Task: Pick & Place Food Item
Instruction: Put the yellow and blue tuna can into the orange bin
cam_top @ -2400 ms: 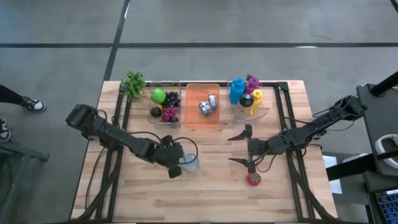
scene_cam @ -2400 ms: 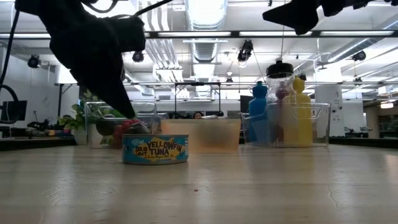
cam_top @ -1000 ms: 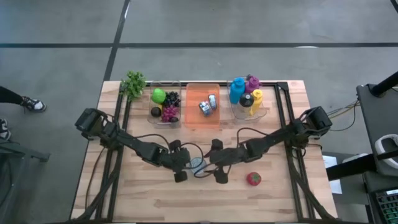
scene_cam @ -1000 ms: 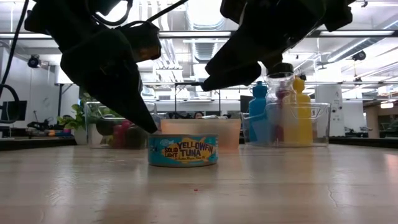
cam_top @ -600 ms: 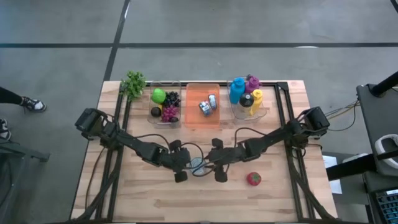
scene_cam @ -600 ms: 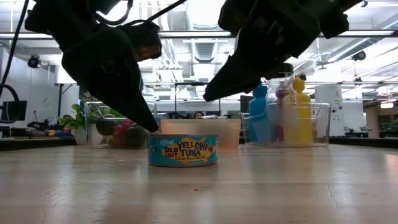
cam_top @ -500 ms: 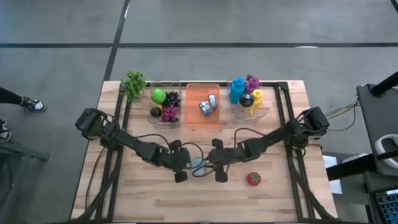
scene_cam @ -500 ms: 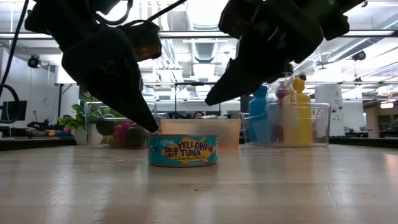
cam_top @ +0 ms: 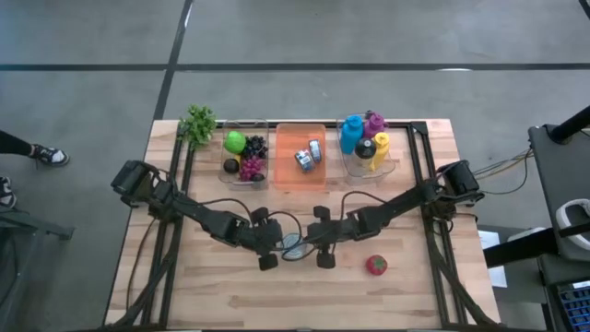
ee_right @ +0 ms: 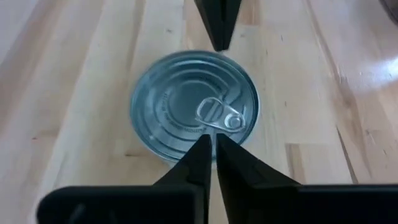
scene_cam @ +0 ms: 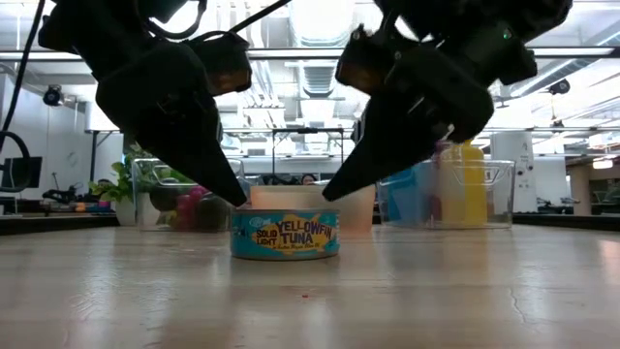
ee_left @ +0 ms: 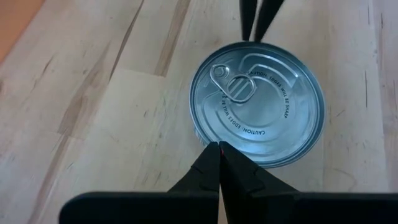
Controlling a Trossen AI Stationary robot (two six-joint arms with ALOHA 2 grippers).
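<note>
High view: the tuna can (cam_top: pixel 293 245) lies flat, lid up, on the wooden table (cam_top: pixel 221 295), near its middle, between the two dark arms that reach in from either side. The left gripper (cam_top: pixel 276 245) sits at the can's left edge and the right gripper (cam_top: pixel 312 245) at its right edge, tips facing each other across the lid. Low view: the can (scene_cam: pixel 285 235), labelled yellowfin tuna, rests on the tabletop; the left gripper (scene_cam: pixel 238 197) and the right gripper (scene_cam: pixel 329 194) each slant down to a point at the can's upper rim, on opposite sides. Left wrist view: the left fingers are pressed together into a single point (ee_left: pixel 219 149) at the can's rim, enclosing nothing, with the pull-tab lid (ee_left: pixel 257 102) just beyond. Right wrist view: the right fingers are likewise drawn together, tips (ee_right: pixel 209 139) over the near edge of the lid (ee_right: pixel 194 106), grasping nothing. Behind the can stand a fruit bin (cam_top: pixel 244 154), an orange tray (cam_top: pixel 300 157) and a bottle bin (cam_top: pixel 366 144); a strawberry (cam_top: pixel 375 266) lies toward the table's front right.
</note>
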